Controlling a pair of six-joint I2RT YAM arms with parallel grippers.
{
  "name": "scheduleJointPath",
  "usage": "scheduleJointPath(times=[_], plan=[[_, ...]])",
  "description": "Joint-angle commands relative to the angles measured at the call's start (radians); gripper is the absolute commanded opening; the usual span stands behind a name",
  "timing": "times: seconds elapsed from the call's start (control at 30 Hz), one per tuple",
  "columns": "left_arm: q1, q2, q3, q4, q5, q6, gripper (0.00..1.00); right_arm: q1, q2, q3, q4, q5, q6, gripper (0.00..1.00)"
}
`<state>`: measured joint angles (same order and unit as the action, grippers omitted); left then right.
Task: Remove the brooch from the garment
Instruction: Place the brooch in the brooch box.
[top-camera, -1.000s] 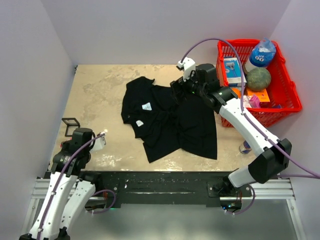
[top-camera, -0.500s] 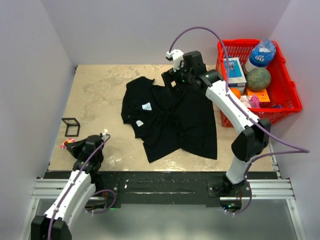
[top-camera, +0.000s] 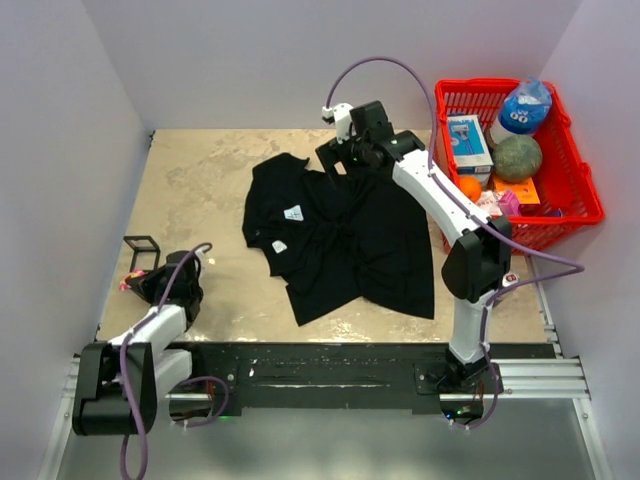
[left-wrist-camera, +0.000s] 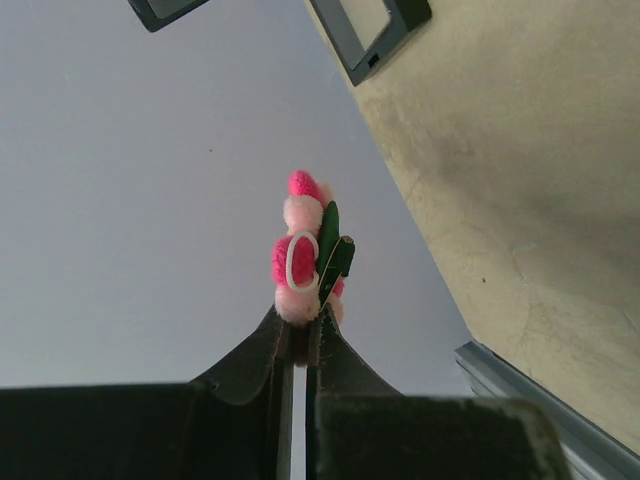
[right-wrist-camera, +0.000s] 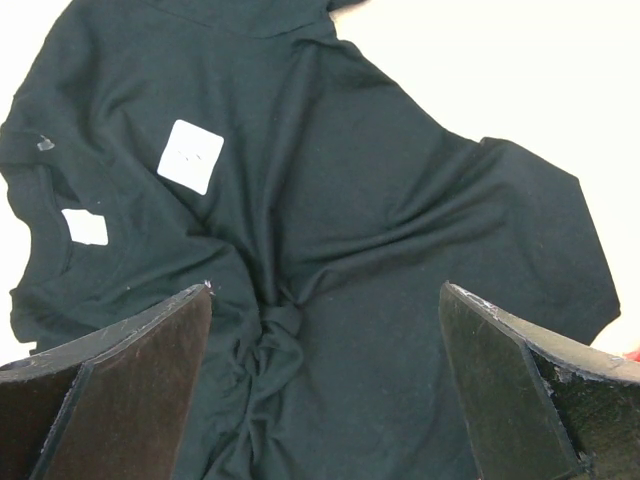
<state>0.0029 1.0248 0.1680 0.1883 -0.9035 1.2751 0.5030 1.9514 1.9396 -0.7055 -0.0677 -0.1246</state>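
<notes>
Now your left pincer (left-wrist-camera: 303, 335) nips the brooch (left-wrist-camera: 300, 255) low down: likely light, soft, crushable; right pincer (right-wrist-camera: 325, 292) gapes above the garment (right-wrist-camera: 420, 190).

Basket (top-camera: 560, 232) right of garment (top-camera: 345, 235); brooch (left-wrist-camera: 297, 213) far left.

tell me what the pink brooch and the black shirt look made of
Small pink and red fuzzy brooch: seemingly soft yarn or felt pompoms, matte, by its fluffy edges. Large black short-sleeved shirt: thin matte cloth, by its soft folds and wrinkles.
</notes>
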Motion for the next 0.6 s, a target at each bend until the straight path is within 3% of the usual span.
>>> scheduleJointPath(times=[0.0, 0.33, 0.57], plan=[[0.063, 0.083, 0.085, 0.175, 0.051, -0.028, 0.00, 0.002, 0.018, 0.085, -0.038, 0.022, -0.006, 0.99], [0.072, 0.323, 0.123, 0.367, 0.068, -0.034, 0.00, 0.002, 0.092, 0.191, -0.109, 0.045, -0.043, 0.99], [0.078, 0.396, 0.174, 0.388, 0.074, -0.031, 0.00, 0.000, 0.089, 0.187, -0.114, 0.055, -0.049, 0.99]])
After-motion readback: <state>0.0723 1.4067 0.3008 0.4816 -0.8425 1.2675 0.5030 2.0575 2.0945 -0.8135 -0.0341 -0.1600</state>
